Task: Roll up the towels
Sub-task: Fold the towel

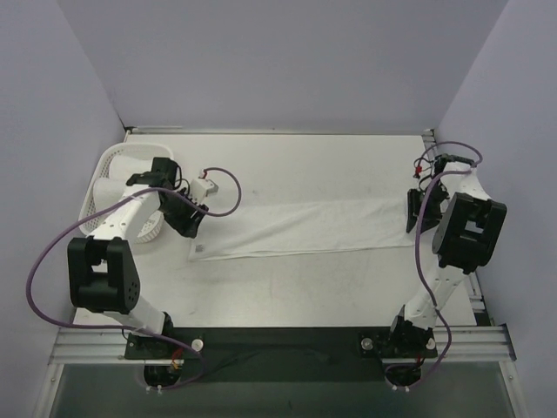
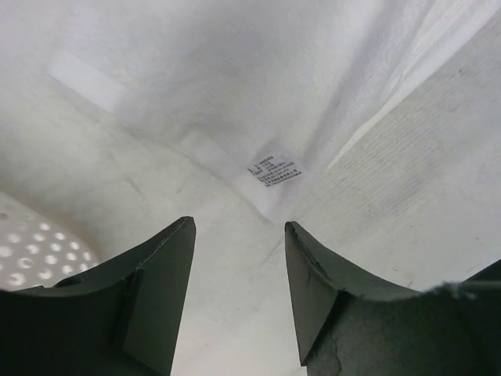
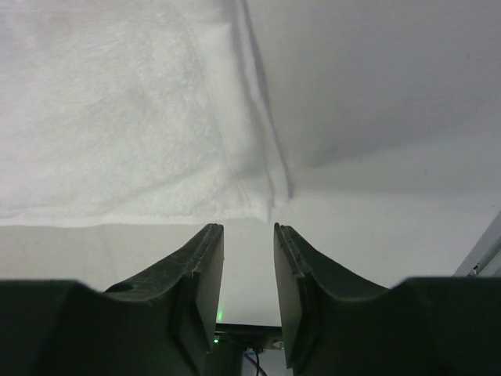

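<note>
One white towel (image 1: 305,228) lies flat and stretched out across the middle of the table, long side running left to right. My left gripper (image 1: 190,228) hovers at its left end. In the left wrist view that gripper (image 2: 239,225) is open, with only bare table between its fingers; the towel (image 2: 235,78) and its small printed label (image 2: 274,170) lie just ahead of the tips. My right gripper (image 1: 415,218) sits at the towel's right end. Seen from the right wrist, it (image 3: 248,227) is open a little and empty, the towel's corner (image 3: 266,205) lying just beyond its fingertips.
A white lattice basket (image 1: 103,187) stands at the table's left edge behind my left arm; its perforated wall (image 2: 23,251) shows low left in the left wrist view. Walls enclose the table on three sides. A metal rail (image 3: 485,258) runs along the right edge.
</note>
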`<state>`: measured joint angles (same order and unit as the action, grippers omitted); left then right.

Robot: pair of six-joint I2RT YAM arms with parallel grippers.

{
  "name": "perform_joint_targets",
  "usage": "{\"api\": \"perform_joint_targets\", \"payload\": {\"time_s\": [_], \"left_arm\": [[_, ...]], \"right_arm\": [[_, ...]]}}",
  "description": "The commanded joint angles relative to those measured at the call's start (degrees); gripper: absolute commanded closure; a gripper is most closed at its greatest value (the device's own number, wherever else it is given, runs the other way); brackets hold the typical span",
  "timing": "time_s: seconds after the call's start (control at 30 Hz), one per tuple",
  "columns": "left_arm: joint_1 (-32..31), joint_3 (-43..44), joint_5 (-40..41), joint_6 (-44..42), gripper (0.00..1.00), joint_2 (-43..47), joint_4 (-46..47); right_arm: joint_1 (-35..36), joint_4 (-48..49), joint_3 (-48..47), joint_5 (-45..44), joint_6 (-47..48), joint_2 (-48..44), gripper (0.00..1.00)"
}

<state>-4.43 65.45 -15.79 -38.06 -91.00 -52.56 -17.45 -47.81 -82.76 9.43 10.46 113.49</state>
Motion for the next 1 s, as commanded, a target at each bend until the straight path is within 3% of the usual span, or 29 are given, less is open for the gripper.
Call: {"api": "perform_joint_targets", "payload": {"time_s": [0.0,0.13,0.23,0.53,0.8,0.97], "left_arm": [[0.3,5.0,-4.0,1.1,0.40,2.2,-2.1],[0.3,7.1,-2.5,5.1,0.40,-0.8,3.4],[0.3,8.8,-1.5,7.7,0.40,-4.0,6.4],[0.6,13.8,0.7,10.8,0.41,-13.1,10.5],[0.9,15.1,1.9,11.4,0.37,-17.9,11.5],[1.0,15.1,3.0,11.5,0.41,-20.0,12.6]], "right_arm": [[-0.9,-7.1,-4.4,4.4,1.6,-6.6,0.66],[-2.1,-8.2,-7.2,5.9,2.9,-8.6,0.56],[-2.6,-7.9,-11.4,5.3,3.9,-7.2,0.55],[-1.8,-5.6,-25.5,8.5,2.7,5.6,0.59],[0.3,-3.2,-26.0,11.0,2.6,11.7,0.54],[2.5,-1.4,-27.3,5.3,-0.3,15.4,0.62]]}}
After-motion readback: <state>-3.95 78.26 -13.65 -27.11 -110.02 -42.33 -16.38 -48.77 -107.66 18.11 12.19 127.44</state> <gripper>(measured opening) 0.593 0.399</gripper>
